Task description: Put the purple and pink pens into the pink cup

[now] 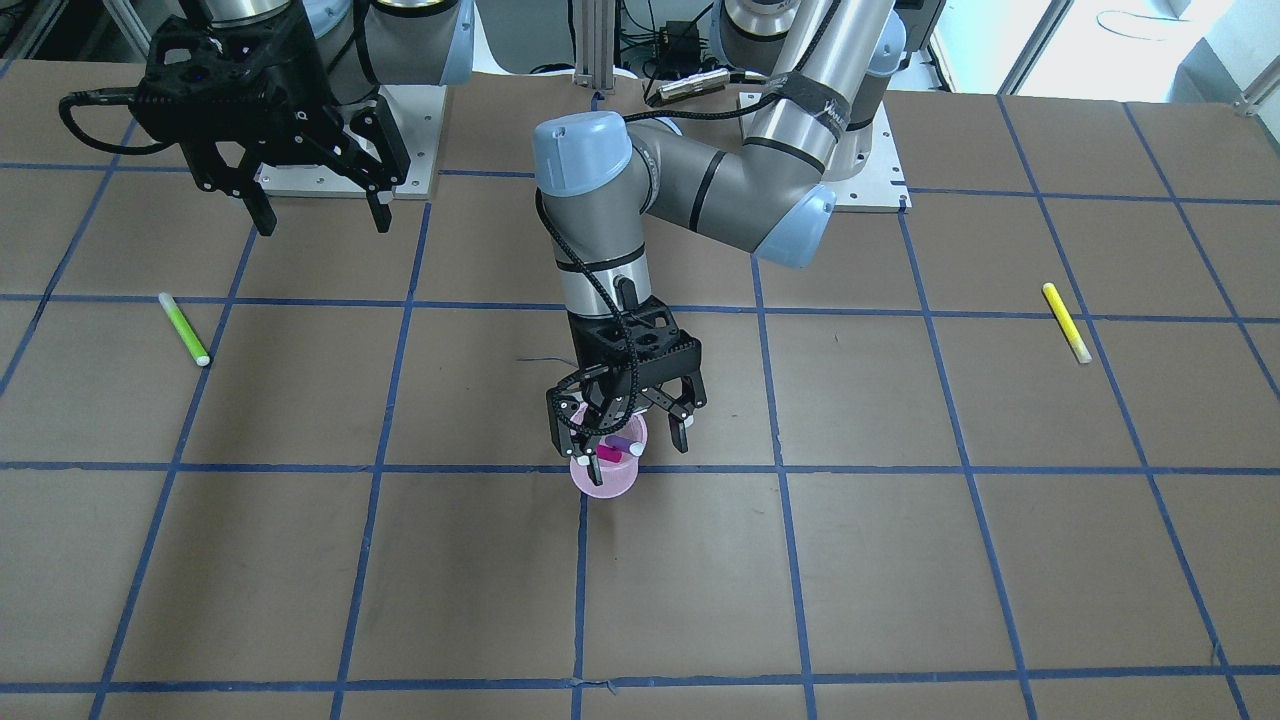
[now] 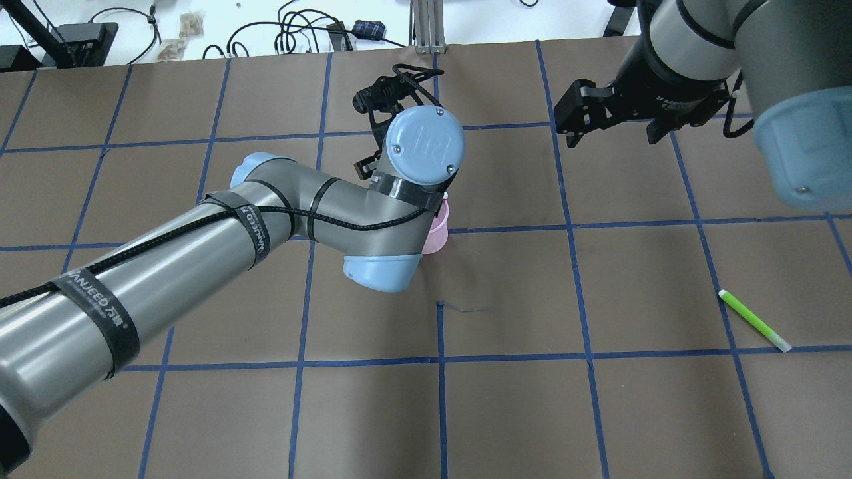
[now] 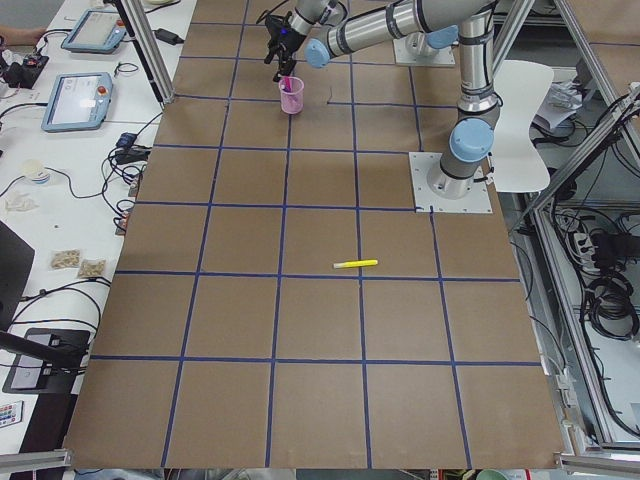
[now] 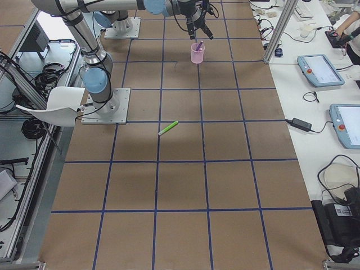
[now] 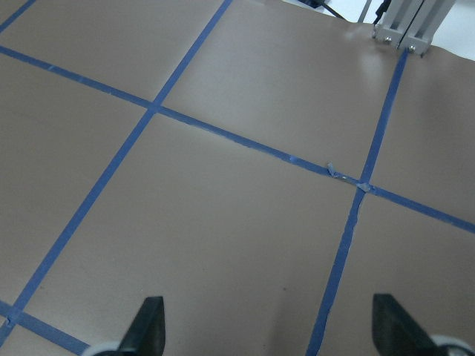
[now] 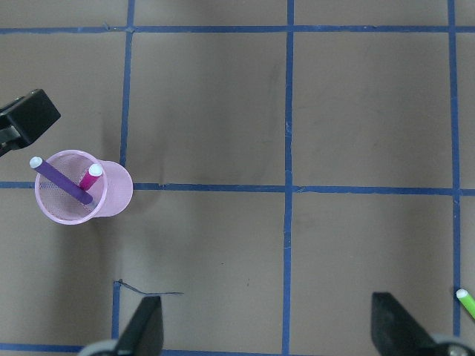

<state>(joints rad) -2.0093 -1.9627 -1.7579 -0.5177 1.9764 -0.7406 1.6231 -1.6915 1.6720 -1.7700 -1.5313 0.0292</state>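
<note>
1. A black strap (image 2: 253, 225) round the left arm (image 2: 166, 266) read "WANJEED", and the blue cap (image 2: 426, 143) on its wrist joint bore a raised "UR". The writing on the other strap, in the front-facing view, was too small to read.
2. The cup (image 6: 119, 194) was pink mesh, round and upright. It stood on the worktop (image 1: 900, 560) right under the left gripper (image 1: 622, 438).
3. The purple pen (image 6: 65, 182) and the pink pen (image 6: 90, 178) were both inside the cup. Both had white tips pointing up, and the purple one leaned across to the rim.
4. The left gripper was released, its fingers spread over the cup and grasping nothing.
5. The right gripper (image 1: 322, 215) was also released and empty, well apart from the cup.
6. The right wrist view looked straight down into the cup. In the overhead view the left arm hid nearly all of it.
7. The left wrist view showed only bare worktop, blue tape (image 5: 245, 141) and two spread fingertips.
8. A green pen (image 1: 185, 330) lay nearer the right gripper.
9. A yellow pen (image 1: 1066, 322) lay far off to the left gripper's outer side and was missing from the overhead view.
</note>
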